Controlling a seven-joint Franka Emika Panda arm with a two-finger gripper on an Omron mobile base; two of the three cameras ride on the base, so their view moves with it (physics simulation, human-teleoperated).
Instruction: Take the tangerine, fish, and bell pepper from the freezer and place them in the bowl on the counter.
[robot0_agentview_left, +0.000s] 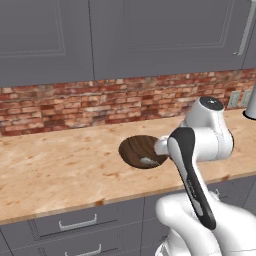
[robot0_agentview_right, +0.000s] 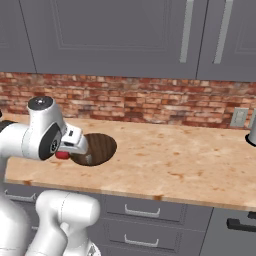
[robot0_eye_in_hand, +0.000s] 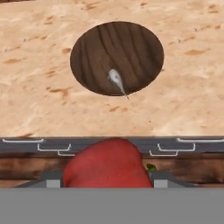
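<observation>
The dark brown bowl rests on the speckled counter, with a small silver fish lying in it. My gripper is shut on the glossy red bell pepper, which hangs just short of the counter's front edge, on the near side of the bowl. From the base, the bowl sits about midway back on the counter, the fish is a pale speck, and the bell pepper peeks out under my hand. The tangerine and the freezer are out of view.
Grey drawers run under the counter and grey wall cabinets hang above a red brick backsplash. A grey appliance stands at the far right by a wall outlet. Bare worktop lies left and right of the bowl.
</observation>
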